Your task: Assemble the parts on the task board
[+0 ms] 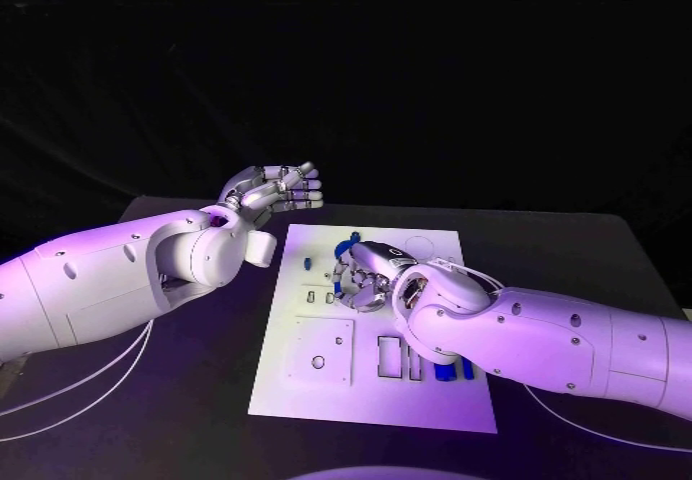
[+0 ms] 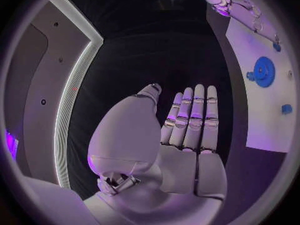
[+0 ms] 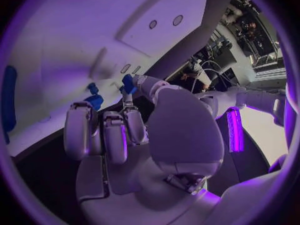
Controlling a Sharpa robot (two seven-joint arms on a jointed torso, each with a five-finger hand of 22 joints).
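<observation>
Parts lie blue on the white task board [image 1: 303,400] mid-table: a small blue piece [image 3: 128,83] is pinched at the fingertips of my right hand [image 1: 366,276], low over the board's middle. A blue gear [image 2: 264,71] sits flat further up. My left hand [image 1: 274,188] hovers off the board's far left corner, fingers straight, holding nothing.

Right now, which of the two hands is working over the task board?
The right hand: it reaches over the white task board among the blue parts. The left hand is raised beyond the board's far-left corner, holding nothing.
</observation>
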